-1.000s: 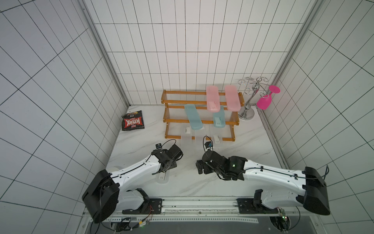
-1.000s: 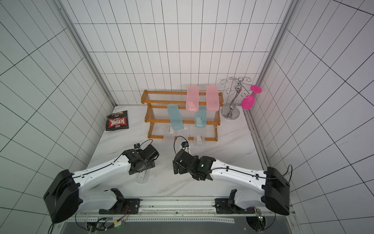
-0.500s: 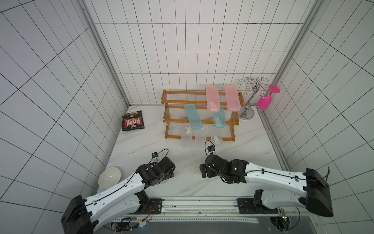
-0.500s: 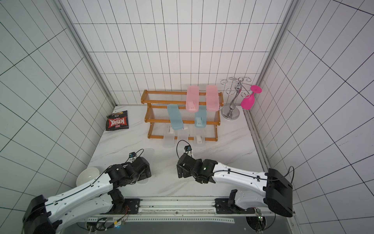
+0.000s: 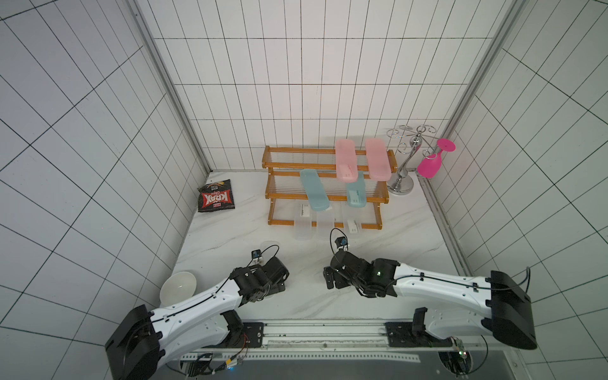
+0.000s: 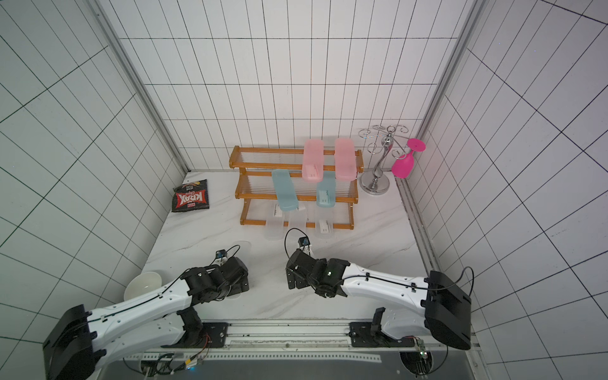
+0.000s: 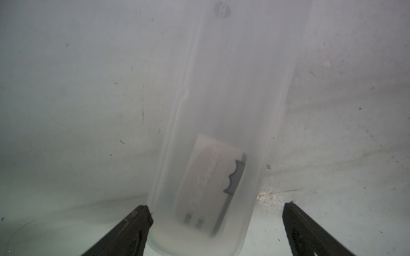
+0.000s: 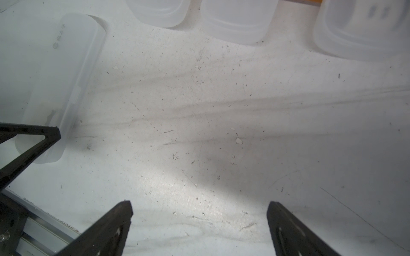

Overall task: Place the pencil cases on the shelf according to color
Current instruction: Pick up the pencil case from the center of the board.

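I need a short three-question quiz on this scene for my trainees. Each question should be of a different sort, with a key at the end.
1. Multiple choice: which tier of the shelf holds the two pink pencil cases? A top; B middle; C bottom.
2. True or false: the right end effector is shut.
3. Short answer: what lies between the fingers of the left end effector?

Key:
1. A.
2. False: it is open, over the bare table.
3. A clear pencil case, lying on the table.
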Controlling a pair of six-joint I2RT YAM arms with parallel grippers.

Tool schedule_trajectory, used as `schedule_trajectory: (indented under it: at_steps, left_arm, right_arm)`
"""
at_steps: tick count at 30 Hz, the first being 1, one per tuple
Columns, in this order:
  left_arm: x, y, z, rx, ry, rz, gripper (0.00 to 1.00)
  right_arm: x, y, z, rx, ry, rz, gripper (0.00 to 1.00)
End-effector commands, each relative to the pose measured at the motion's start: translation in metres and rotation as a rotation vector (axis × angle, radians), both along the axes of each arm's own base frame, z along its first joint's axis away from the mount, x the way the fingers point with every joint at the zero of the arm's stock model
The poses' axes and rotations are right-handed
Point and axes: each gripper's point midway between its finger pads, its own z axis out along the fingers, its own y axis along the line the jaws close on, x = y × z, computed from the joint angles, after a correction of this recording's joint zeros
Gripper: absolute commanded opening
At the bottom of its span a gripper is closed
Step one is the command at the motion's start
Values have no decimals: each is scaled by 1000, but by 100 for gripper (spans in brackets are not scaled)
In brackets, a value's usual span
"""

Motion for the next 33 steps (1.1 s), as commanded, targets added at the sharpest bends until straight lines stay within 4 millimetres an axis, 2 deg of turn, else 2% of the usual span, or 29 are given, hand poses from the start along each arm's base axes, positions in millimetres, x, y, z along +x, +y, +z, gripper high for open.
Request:
schedule_trajectory:
  at_steps: [1,3,5,10,13,17,28,33]
  left_arm:
    - [-4,3,-10,34,39,13,98]
    - [-10,10,-12,89,64,32,97]
    - [-12,13,-5,139,27,44,98]
    - [-7,1,5,87,-22,38,98]
    - [-2,1,16,101,-50,43,97]
    - [-5,4,17,123,-21,63,97]
    - [-16,8,-2,160,49,62,98]
    - [-24,-8,-20,66,77,13,97]
  right_arm:
    - [0,-2,-8,-18,5,-15,99]
    - [0,-2,-8,-22,8,-18,99]
    - [0,-4,-9,-25,8,-30,99]
    - [1,-2,-12,16,8,-54,99]
    - [0,1,-9,16,14,-48,99]
    - [0,-1,-4,26,0,-34,99]
    - [-3,-10,-13,-3,8,-29,99]
    - [-1,-11,-12,-16,6,-41,99]
